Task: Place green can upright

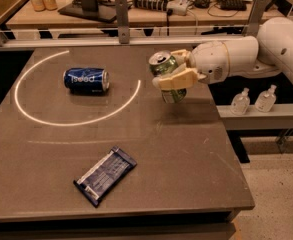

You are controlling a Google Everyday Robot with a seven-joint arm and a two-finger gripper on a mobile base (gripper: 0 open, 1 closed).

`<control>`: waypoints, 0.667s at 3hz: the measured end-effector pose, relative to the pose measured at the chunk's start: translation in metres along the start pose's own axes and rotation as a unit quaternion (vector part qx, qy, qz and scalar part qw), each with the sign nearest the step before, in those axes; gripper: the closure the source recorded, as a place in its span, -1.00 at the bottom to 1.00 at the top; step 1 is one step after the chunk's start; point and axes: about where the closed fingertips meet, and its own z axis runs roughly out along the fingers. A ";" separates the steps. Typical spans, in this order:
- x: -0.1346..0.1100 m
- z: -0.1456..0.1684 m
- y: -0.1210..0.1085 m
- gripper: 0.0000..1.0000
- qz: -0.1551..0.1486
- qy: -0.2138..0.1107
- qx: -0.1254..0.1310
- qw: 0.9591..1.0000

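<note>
The green can is held in my gripper above the right part of the dark table. Its silver top with pull tab points up and to the left, so it is close to upright, slightly tilted. My cream fingers are shut around its middle. The white arm reaches in from the right. The can's bottom hangs a little above the tabletop.
A blue can with white lettering lies on its side inside a white arc painted on the table. A dark blue snack packet lies near the front. Two small bottles stand on a shelf to the right. A cluttered bench is behind.
</note>
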 end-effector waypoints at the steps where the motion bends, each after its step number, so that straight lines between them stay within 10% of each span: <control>1: 0.011 -0.004 0.003 1.00 -0.009 -0.045 -0.010 0.999; 2: 0.018 -0.007 0.006 0.66 -0.018 -0.080 -0.020 0.996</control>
